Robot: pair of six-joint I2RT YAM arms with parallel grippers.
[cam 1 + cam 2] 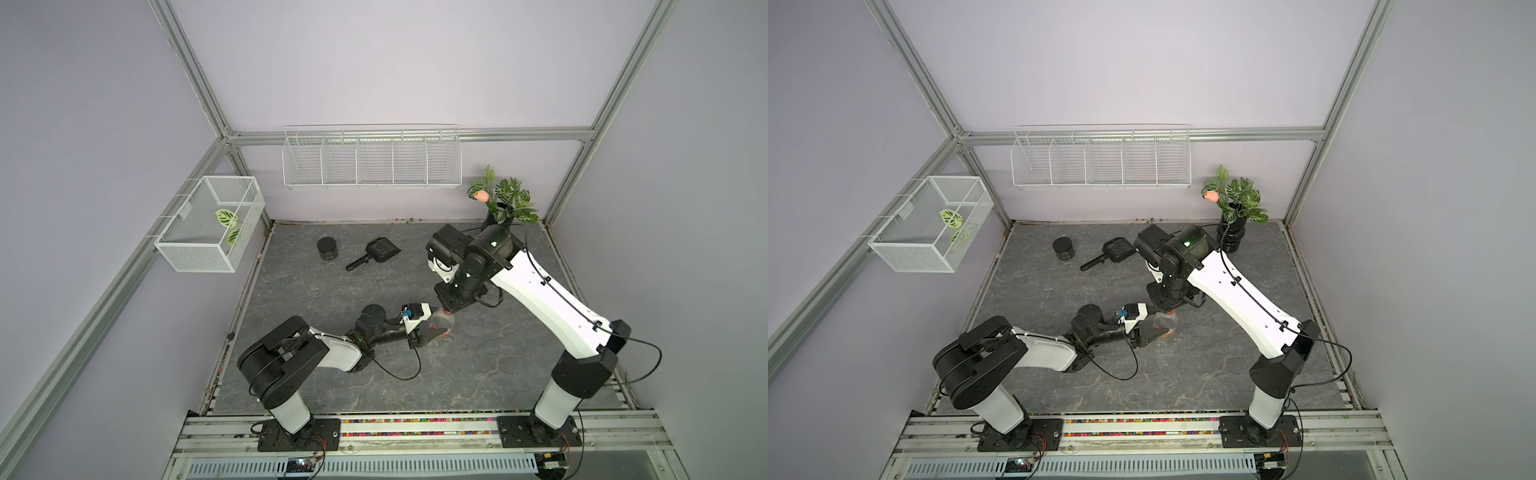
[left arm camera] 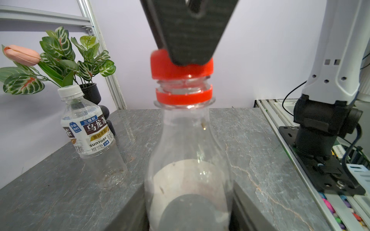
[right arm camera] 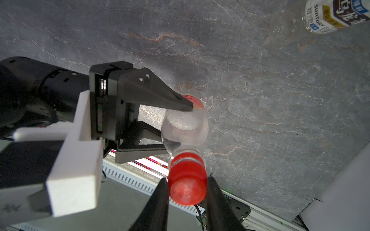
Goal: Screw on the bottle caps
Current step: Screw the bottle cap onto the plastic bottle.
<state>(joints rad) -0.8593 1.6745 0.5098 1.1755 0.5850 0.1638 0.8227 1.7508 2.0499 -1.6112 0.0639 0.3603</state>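
The taller clear bottle stands upright near the middle of the table. My left gripper is shut on its upper body from the side. The red cap sits on top of the neck, with bare threads showing above the red ring. My right gripper comes down from above and is shut on the red cap. In both top views the bottle shows between the two grippers. The shorter bottle with a white printed label stands apart, its white cap on its neck.
A black round jar and a black scoop lie at the back of the table. The black vase with plants stands in the back right corner. A wire basket and a wire shelf hang on the walls.
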